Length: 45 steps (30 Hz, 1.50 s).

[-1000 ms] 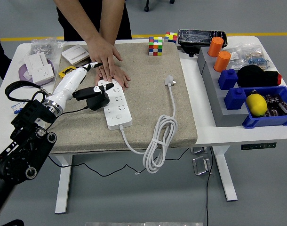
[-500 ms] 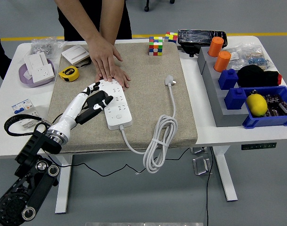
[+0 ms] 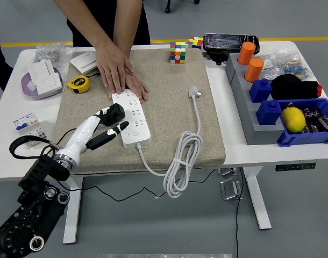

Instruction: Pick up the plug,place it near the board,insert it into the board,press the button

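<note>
Plug [image 3: 113, 113] held in left hand [image 3: 106, 124], brought beside board [image 3: 130, 119]; board steadied by person's hands [image 3: 114, 72]; insertion and button press outstanding

Left hand [image 3: 106, 129] grips black plug [image 3: 113, 114] at left edge of white power strip [image 3: 131, 119]; person's hands [image 3: 116, 72] press strip's far end.

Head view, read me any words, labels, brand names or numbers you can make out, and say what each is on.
No text is readable in this view.
Power strip: markings, if any, too small to read.
Yellow tape measure: dark centre label, blurred.
Small white and blue box at the table's left: print too small.
Black control strip on the table's front edge: unreadable.
</note>
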Available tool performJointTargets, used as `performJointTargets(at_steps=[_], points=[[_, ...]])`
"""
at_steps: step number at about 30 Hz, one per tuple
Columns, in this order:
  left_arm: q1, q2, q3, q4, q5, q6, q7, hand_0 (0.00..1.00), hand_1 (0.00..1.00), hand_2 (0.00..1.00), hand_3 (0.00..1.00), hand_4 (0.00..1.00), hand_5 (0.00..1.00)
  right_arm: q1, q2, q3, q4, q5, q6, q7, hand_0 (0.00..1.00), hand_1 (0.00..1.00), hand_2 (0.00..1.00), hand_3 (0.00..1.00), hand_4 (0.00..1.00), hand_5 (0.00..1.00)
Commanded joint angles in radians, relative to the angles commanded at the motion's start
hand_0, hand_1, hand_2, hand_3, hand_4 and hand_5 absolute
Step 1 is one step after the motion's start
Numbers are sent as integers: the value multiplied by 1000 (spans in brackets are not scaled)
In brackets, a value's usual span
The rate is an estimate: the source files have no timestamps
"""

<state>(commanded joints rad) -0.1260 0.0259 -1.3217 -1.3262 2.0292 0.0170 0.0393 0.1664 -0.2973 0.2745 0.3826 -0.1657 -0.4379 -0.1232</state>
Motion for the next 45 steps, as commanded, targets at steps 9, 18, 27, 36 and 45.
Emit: performJointTargets(at_steps=[9,18,27,36,45], points=[[-48,1,20,60,28,-1,-12,998,994,938,927,998,998,1,2,3,1,-2,0,0,838,761,748,778,998,998],[-70,0,29,80,92,-2,-23,998,987,924,920,998,998,1,2,1,1,-1,0,-1,838,761,748,778,998,998],[-116,15,84,91,121,5,-35,998,982,915,916,998,998,5,1,4,1,-1,0,-1,838,761,748,778,998,998],[-147,24,134,111,119,2,-39,998,979,916,917,998,998,4,2,4,1,-1,0,-1,838,760,747,778,998,998],[-153,25,131,91,117,24,-60,998,976,909,909,998,998,4,2,7,1,0,0,-2,838,760,748,778,998,998]])
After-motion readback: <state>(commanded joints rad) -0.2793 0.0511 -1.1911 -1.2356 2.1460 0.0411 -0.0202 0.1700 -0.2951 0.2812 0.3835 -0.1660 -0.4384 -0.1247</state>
